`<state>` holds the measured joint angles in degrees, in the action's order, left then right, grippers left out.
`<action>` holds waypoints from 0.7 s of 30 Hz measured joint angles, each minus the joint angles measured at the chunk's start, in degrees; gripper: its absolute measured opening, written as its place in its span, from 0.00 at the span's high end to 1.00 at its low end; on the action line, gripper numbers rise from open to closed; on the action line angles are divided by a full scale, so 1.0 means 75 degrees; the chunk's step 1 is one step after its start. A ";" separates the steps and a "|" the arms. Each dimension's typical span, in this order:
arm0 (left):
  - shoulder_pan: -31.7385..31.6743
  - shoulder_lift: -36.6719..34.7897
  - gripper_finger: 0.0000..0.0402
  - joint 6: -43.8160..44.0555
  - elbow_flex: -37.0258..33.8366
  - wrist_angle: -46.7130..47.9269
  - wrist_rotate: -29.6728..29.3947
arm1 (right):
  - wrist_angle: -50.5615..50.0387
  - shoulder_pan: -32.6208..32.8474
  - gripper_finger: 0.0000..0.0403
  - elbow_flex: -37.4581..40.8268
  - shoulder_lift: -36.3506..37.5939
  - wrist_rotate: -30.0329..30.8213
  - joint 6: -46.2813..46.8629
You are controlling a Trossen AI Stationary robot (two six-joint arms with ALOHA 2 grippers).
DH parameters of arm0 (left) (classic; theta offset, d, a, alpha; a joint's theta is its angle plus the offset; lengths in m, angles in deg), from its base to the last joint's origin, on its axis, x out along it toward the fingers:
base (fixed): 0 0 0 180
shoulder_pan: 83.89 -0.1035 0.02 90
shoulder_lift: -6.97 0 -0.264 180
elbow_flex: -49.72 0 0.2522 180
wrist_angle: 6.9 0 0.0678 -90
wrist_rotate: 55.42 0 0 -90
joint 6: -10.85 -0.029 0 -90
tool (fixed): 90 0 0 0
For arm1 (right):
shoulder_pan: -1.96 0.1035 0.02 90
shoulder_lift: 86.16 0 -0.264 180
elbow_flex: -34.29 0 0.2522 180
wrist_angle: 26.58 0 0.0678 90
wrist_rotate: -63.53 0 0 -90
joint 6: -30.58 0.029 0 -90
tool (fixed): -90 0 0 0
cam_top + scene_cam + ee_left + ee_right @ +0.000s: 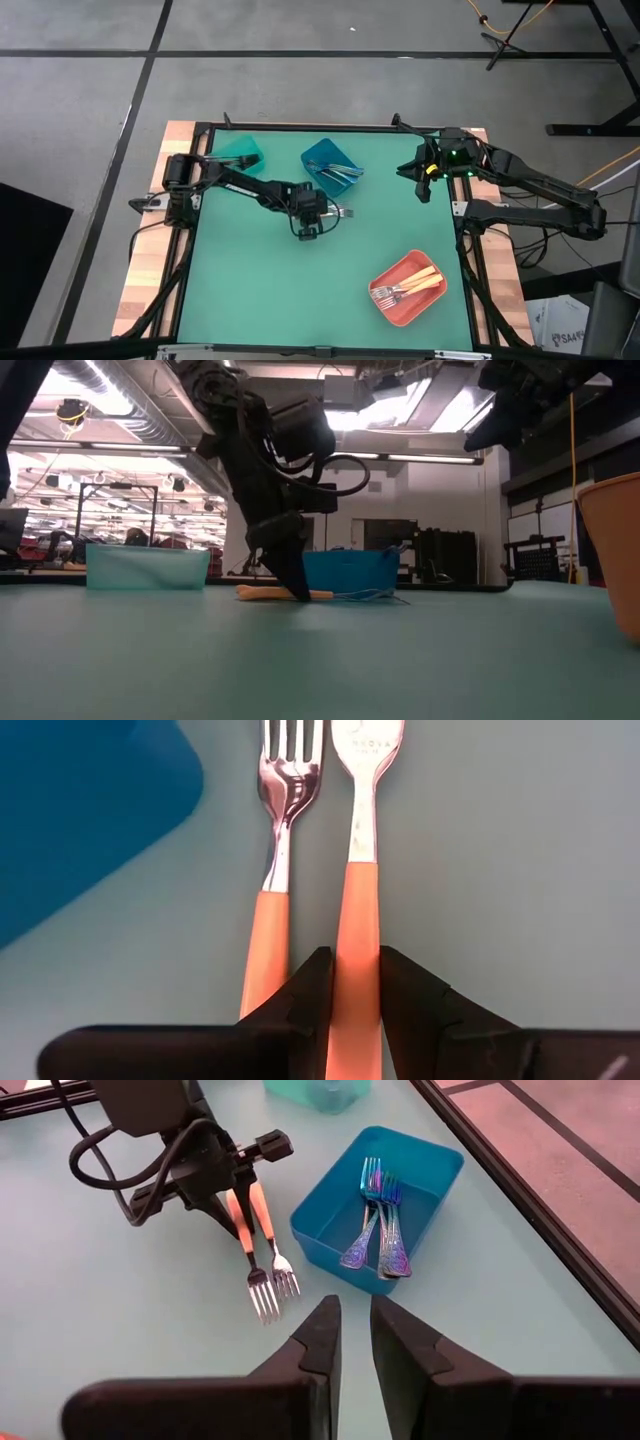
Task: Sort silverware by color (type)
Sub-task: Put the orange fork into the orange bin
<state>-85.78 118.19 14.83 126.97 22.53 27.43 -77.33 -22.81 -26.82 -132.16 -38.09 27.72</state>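
Green matting covers the table (300,300), which sits in a wooden frame on a grey floor marked with dark lines.

Containers:
- Teal bin (240,153), near the far left corner. Its contents cannot be made out.
- Blue bin (328,166), far centre. It holds several iridescent blue-teal forks (378,1230) lying together with their heads toward the left side of the bin.
- Coral-red bin (407,288), near right area of the table. It holds gold-handled forks (412,284) with silver heads, lying side by side across the bin.

Loose silverware: two orange-handled forks (258,1245) with silver heads lie parallel and just beside each other on the mat, just beside the blue bin on its near side. In the left wrist view the two appear as one fork (275,870) lying free and a second fork (360,880) whose handle runs between the fingers.

Left gripper (310,222): positioned low over the handle ends of the two loose forks at table centre. Its fingers (305,1000) bracket the handle of the second fork on both sides, close against it; the fork rests on the mat. The low view shows the fingertips down at the table surface.

Right gripper (425,180): raised at the far right edge of the table, well apart from all bins. Its fingers (320,1345) stand a narrow gap apart with nothing between them.
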 joint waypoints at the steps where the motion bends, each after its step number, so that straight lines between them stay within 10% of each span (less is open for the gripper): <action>1: 0.0031 0.0000 0.84 0.0019 0.0000 -0.0006 -0.0036 | 0.0000 0.0000 0.87 0.0000 0.0000 0.0000 0.0000; 21: 0.0555 0.0064 0.84 0.1193 -0.0020 -0.2117 -0.0011 | 0.0005 0.0000 0.87 0.0000 0.0000 0.0002 0.0000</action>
<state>-81.61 118.67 23.78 126.81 6.65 27.35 -77.30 -22.81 -26.82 -132.16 -38.08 27.72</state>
